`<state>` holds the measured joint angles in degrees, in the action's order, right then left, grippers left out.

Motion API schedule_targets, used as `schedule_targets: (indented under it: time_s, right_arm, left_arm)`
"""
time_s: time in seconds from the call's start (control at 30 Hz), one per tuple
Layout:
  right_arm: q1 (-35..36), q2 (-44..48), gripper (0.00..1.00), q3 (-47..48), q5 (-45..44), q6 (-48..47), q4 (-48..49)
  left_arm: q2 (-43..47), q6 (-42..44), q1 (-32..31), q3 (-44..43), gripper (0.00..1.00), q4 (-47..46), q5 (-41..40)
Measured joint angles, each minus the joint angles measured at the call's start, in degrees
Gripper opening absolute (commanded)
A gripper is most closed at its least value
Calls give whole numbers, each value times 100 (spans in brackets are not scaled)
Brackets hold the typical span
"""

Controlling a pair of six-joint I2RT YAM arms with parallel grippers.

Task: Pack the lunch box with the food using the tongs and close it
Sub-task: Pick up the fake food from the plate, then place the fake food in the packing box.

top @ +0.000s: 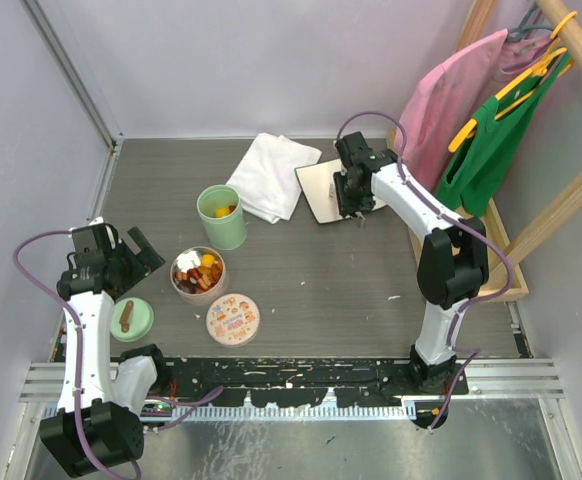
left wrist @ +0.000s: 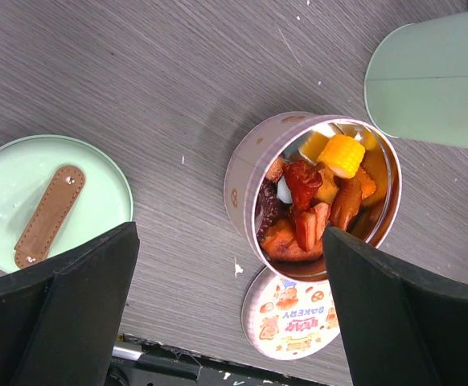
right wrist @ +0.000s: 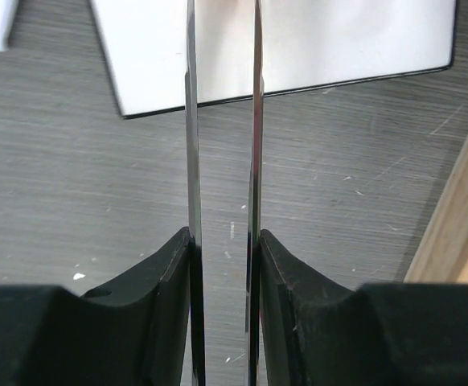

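Right gripper (right wrist: 224,241): clamped on the tongs (right wrist: 192,121), out at one o'clock on the table (top: 371,290)!
Left gripper (left wrist: 230,241): jaws wide apart, holding nothing.
Food (left wrist: 314,193): heaped in the round tin (left wrist: 246,161), nine o'clock.

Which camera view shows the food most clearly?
The left wrist view: the food lies in the round tin, each piece distinct. The top external view shows it small; the right wrist view shows none.

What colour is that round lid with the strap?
Mint green lid, brown strap; best in the left wrist view.
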<state>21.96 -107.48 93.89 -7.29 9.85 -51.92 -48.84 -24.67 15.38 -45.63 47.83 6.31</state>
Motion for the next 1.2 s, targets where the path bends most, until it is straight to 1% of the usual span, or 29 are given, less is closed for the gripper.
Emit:
schedule_targets:
  time_s: [0.3,0.57,0.73,0.83,0.97,1.07,1.2]
  right_arm:
    - [439,793,33,-487,271,160,83]
    - [501,1342,33,-848,597,313,90]
    - [538,1799,34,-1161,1147,444,256]
    - [678,2085,34,-1429,1473,542,330]
    - [1220,2286,34,-1624,1873,671,398]
    - [1821,2288,34,-1672,2100,800,557]
    - [2487,2273,34,-1663,2170,935,748]
  left_arm:
    - [0,0,0,0,98,0,0]
    - [0,0,0,0,98,0,0]
    - [0,0,0,0,98,0,0]
    - [0,0,0,0,98,0,0]
    - [0,0,0,0,98,0,0]
    - [0,0,0,0,98,0,0]
    - [0,0,0,0,98,0,0]
